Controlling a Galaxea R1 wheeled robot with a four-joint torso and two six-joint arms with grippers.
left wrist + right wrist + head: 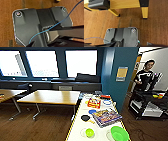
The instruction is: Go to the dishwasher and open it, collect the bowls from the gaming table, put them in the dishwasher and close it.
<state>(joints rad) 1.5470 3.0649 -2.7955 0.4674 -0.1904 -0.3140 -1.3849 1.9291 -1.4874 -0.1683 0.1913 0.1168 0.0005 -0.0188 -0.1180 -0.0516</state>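
Observation:
The gaming table, with a white top and yellow edges, stretches away from me at the lower middle of the head view. Two bowls stand on its near end. The bright green bowl is on the right and the smaller pale yellow-green bowl on the left. A small black object lies just beyond them. In the right wrist view the table's yellow leg stands on the brown floor close to my right arm. The left wrist view looks down on the brown floor. The dishwasher is out of view.
Colourful game boxes and a red box lie further along the table. Wooden tables stand to the left under the windows. A teal column rises on the right. Beyond it stands a person with a control rig.

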